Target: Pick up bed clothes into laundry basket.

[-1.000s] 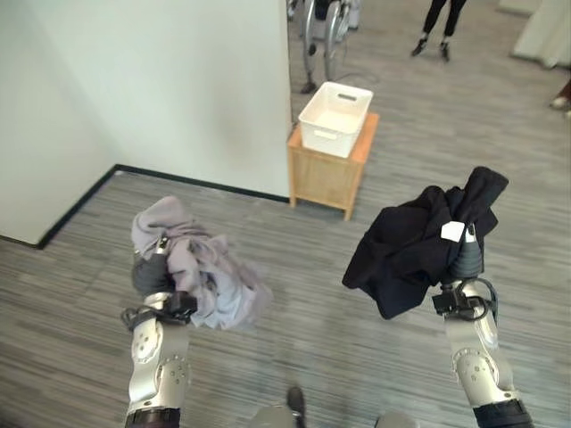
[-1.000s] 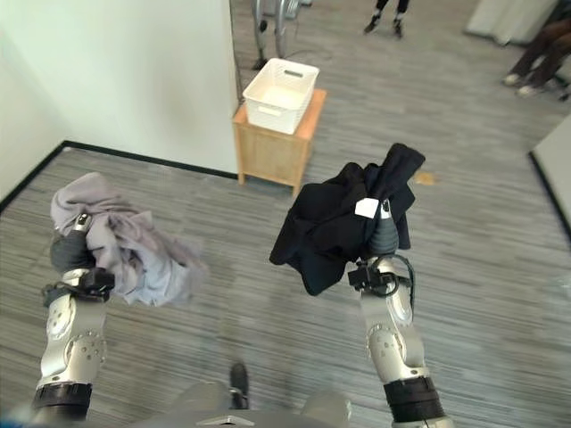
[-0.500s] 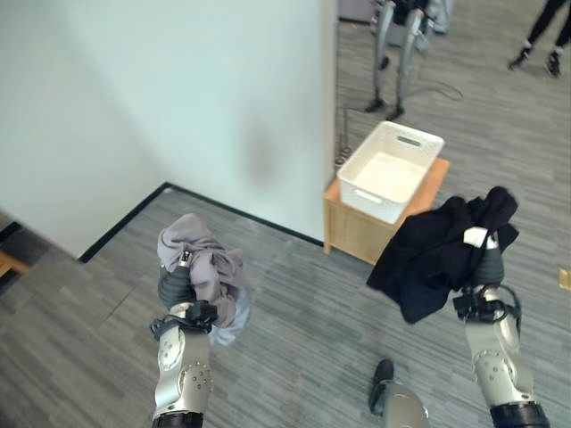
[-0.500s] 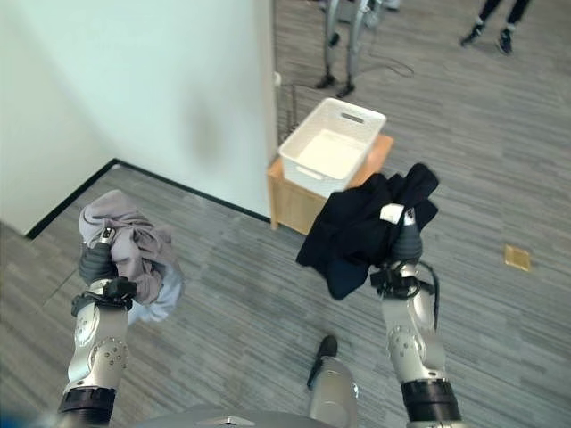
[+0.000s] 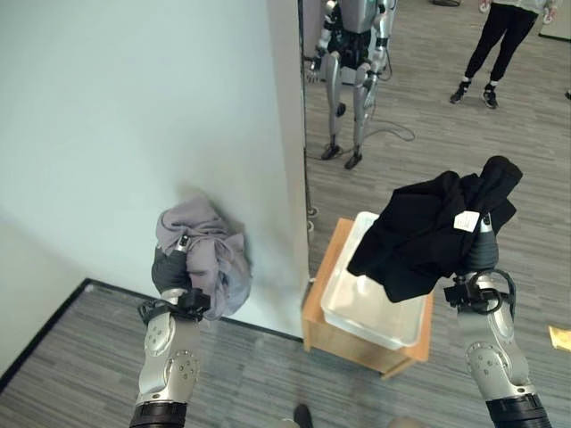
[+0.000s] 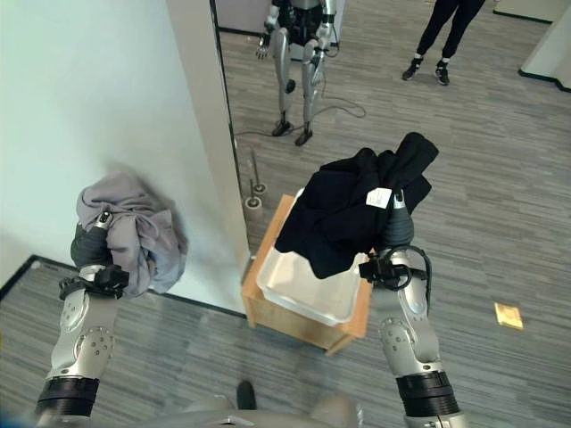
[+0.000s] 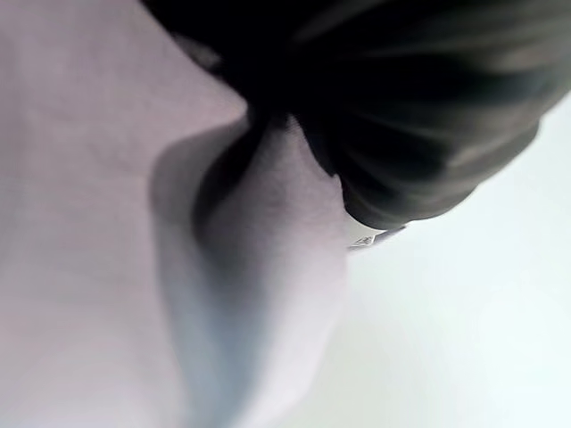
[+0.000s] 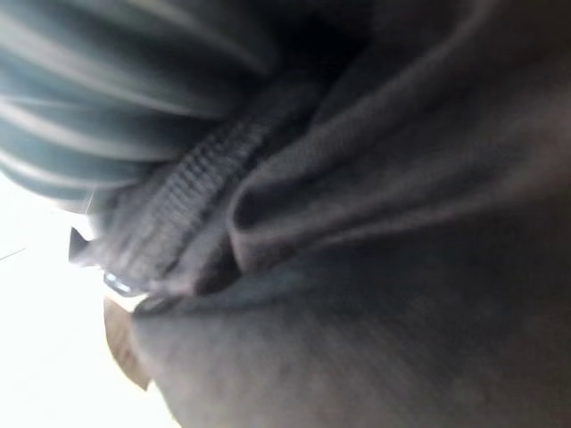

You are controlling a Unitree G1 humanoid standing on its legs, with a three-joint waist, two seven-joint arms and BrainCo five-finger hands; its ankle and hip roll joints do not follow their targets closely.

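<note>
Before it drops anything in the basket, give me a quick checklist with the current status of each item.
1. Black garment held in the right hand: ok, bunched over it.
2. Grey garment held in the left hand: ok.
3. White laundry basket on the wooden stand: ok, nothing visible inside.
4. Black garment over the basket: ok, it hangs partly above it.
5. Grey garment over the basket: not ok, off to the left by the wall.
6. Fingers' grip on either cloth: ok, both hang from the hands.

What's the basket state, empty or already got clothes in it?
Looks empty: the white laundry basket on the wooden stand shows bare bottom. The black garment hangs above it from the right hand, hiding its far part.
</note>
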